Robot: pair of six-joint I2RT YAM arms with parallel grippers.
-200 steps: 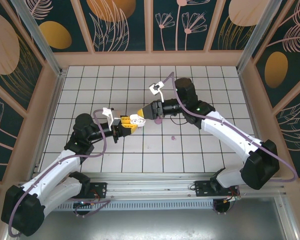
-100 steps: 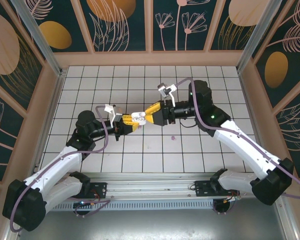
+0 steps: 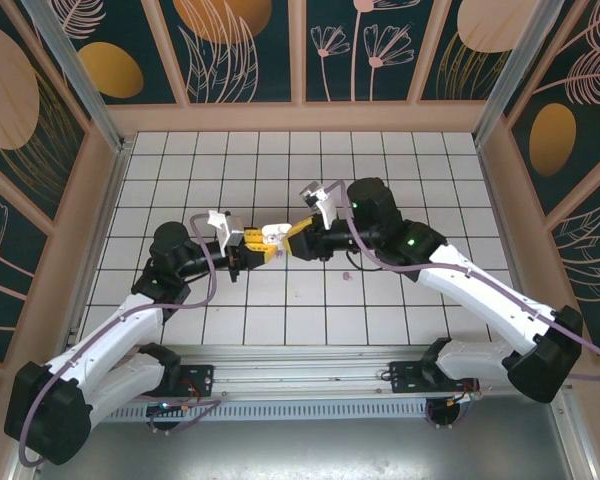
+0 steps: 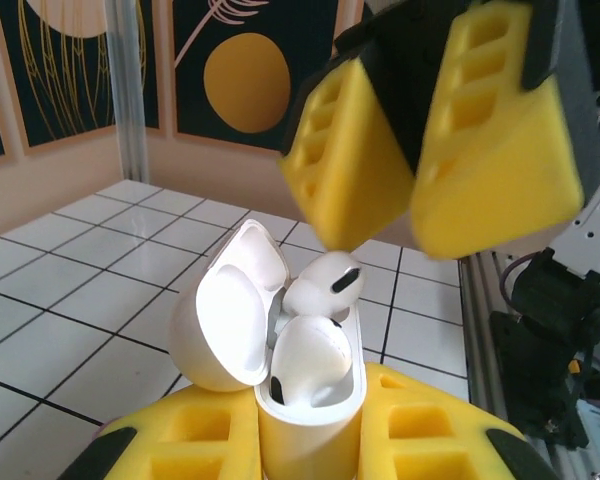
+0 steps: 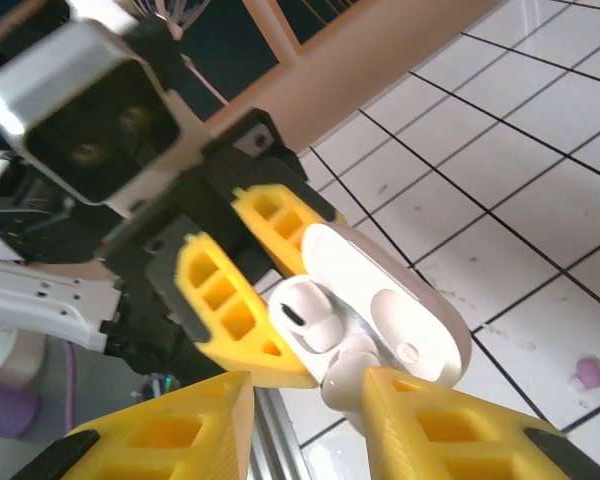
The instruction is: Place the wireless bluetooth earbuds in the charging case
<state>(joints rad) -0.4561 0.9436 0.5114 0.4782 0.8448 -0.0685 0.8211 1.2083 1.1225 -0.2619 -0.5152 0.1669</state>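
Above the middle of the white tiled table [image 3: 280, 320], the two arms meet tip to tip. On the left, the left gripper [image 3: 260, 247] has its yellow fingers pressed onto the body of a white charging case [image 4: 310, 425], held upright off the tiles with its lid swung open to one side. One white earbud [image 4: 310, 360] sits down in the case. A second white earbud [image 4: 325, 285] lies tilted across the case mouth, not seated, just under the right gripper [image 4: 415, 170]. That gripper's jaws stand partly spread with a narrow gap, and whether they touch the earbud cannot be told. A pale purple blob [image 3: 346, 273] lies loose on the tiles below the right arm, well apart from the case.
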